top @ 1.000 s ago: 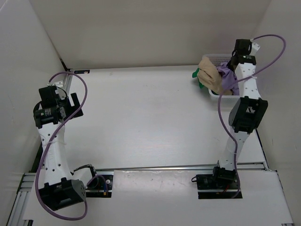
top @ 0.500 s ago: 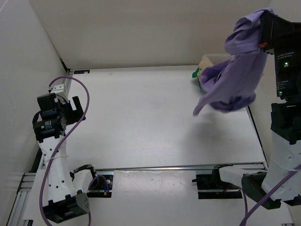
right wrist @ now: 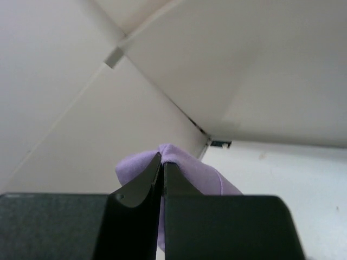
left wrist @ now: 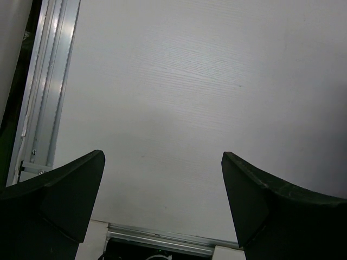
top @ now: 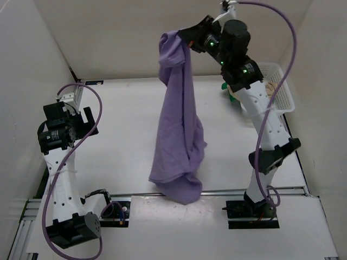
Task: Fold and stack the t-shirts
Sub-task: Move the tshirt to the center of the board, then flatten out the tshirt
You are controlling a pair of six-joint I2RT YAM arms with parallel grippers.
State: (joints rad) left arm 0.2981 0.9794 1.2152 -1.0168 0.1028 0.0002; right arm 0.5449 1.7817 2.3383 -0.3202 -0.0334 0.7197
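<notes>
**Overhead view.**
- Right gripper (top: pixel 187 37): raised high over the far middle of the table (top: pixel 124 141), arm stretched up and across. It is pinched on the top edge of the purple shirt (top: pixel 179 130).
- Purple shirt: hangs straight down from the right gripper as one long, loosely twisted drape. It is bunched at the grip and widens lower down. Its bottom hem, directly beneath the hand, shows against the near rail. This view does not show whether the hem touches the table.
- Basket (top: pixel 282 89): white mesh, behind and to the outer side of the right gripper at the table's far right corner. It is partly hidden by the right arm.
- Green shirt (top: pixel 226 85): only a small piece shows, at the basket's inner edge behind the right forearm.
- Left gripper (top: pixel 87 122): raised over the table's left edge, well apart from the hanging shirt. Its opening is hard to judge from here.

**Left wrist view.**
- Left gripper (left wrist: pixel 162 157): both dark fingers (left wrist: pixel 65 195) are spread wide with nothing between them.
- Below and ahead of the fingers there is only bare white table (left wrist: pixel 179 81), with a metal rail (left wrist: pixel 49 81) along the left side.
- No shirt appears in this view.

**Right wrist view.**
- Right gripper (right wrist: pixel 162 162): the fingertips are pressed together, and a fold of the purple shirt (right wrist: pixel 190 176) bulges out just past them.
- This confirms the firm pinch that the overhead view only suggests.
- The hanging length of the shirt is hidden below the hand.
- Beyond the hand are the white enclosure walls (right wrist: pixel 81 81).
</notes>
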